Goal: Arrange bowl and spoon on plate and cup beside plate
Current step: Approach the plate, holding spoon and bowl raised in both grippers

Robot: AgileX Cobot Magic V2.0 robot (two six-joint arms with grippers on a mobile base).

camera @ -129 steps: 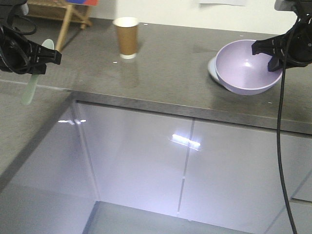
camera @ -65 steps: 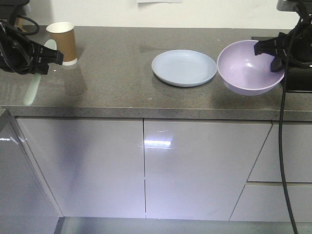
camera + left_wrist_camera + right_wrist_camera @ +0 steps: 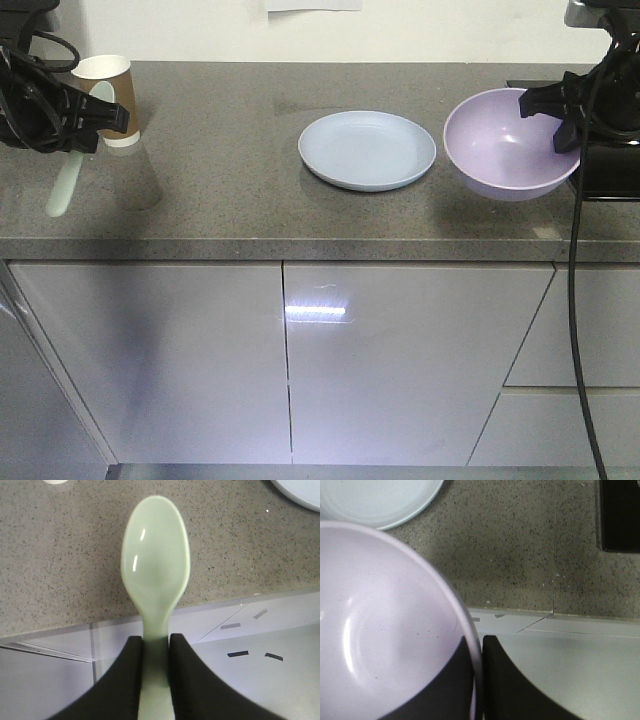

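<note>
Left wrist view: left claw (image 3: 156,642) clamped on spoon (image 3: 156,570) handle, scoop out over near desk (image 3: 60,570) edge. Right claw (image 3: 477,645) pinches bowl (image 3: 380,630) rim; bowl just right of plate (image 3: 367,150), lifted or resting unclear. Cup (image 3: 122,90) far left, well apart from plate. Step, likely: bowl onto plate. Next move calls for: shift bowl left, centre over plate, lower, release; spoon after.

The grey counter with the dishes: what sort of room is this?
Probably a kitchen or kitchenette: a grey speckled stone-look countertop runs above glossy pale cabinet doors, and a round pale blue plate and a tall brown paper cup stand on it.
</note>
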